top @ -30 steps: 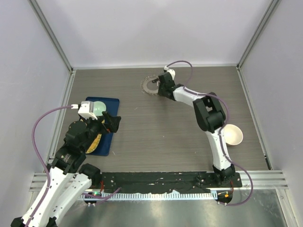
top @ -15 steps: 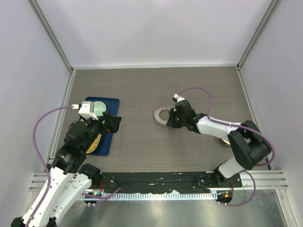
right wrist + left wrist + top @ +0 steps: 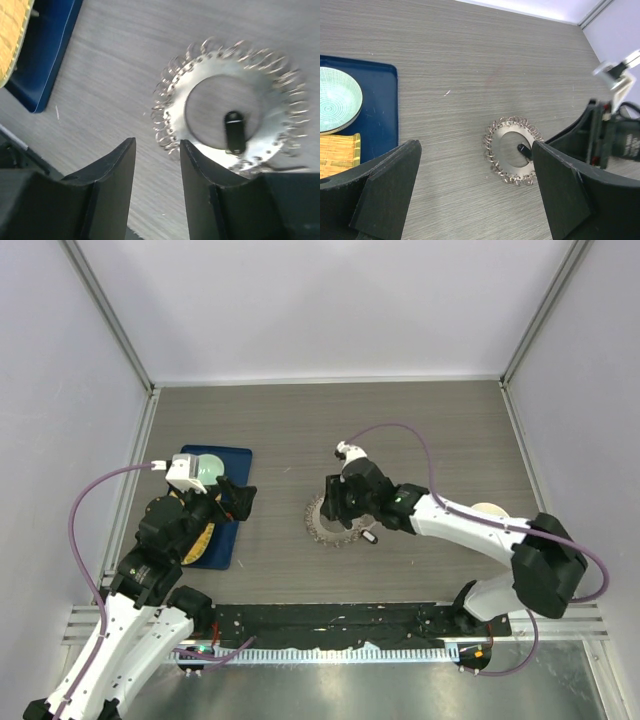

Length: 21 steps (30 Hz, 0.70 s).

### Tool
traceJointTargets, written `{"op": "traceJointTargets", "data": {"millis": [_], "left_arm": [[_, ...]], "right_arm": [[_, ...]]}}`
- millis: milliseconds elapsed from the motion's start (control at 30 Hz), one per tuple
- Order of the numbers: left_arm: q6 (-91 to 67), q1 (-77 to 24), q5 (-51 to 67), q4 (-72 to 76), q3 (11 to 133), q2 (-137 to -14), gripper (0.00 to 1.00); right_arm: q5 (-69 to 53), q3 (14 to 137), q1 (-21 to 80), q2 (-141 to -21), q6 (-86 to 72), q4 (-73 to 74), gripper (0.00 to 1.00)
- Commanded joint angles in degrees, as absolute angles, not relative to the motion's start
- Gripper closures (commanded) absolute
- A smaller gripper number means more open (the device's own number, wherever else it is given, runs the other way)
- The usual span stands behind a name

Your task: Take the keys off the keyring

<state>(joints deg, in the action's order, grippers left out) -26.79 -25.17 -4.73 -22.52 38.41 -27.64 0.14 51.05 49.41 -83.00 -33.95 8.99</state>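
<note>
Top external: keyring (image 3: 322, 528) mid-table, right gripper (image 3: 333, 506) over its far edge; left gripper (image 3: 236, 498) well apart, by tray (image 3: 232, 455).
Left wrist: left jaws wide apart, empty; key (image 3: 523, 149) inside keyring hole.
Right wrist: right jaws narrowly parted, clamping nothing; key (image 3: 234, 131) ahead-right of gap, long axis roughly along fingers. Right arm nearer.

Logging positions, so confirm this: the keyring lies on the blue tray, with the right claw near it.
Wrong place. The keyring lies on the bare table, well apart from the blue tray, as the top external view shows; the right claw is near it.
</note>
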Motion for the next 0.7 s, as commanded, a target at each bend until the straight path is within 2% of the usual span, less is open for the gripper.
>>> {"op": "traceJointTargets", "data": {"millis": [0,133,300,533,667], "left_arm": [[-26.46,-25.40,-5.10,-19.51,38.32,-27.69,0.03],[-26.54,-25.40,-4.75,-19.51,38.41,-27.16,0.03],[-26.63,-25.40,-4.75,-18.72,38.14,-26.46,0.02],[-27.25,-25.49,-2.81,-18.55,38.06,-26.54,0.02],[-27.33,-25.40,-2.73,-18.63,38.06,-26.63,0.02]], "right_arm": [[10.98,56.33,47.38,-77.61,-22.17,22.30,0.53],[5.82,58.00,45.09,-79.62,-12.86,28.55,0.52],[-3.24,59.24,45.00,-84.54,-9.84,29.89,0.48],[-1.85,61.69,45.00,-91.84,-6.24,28.74,0.45],[-0.19,62.14,45.00,-94.22,-5.89,29.53,0.49]]}}
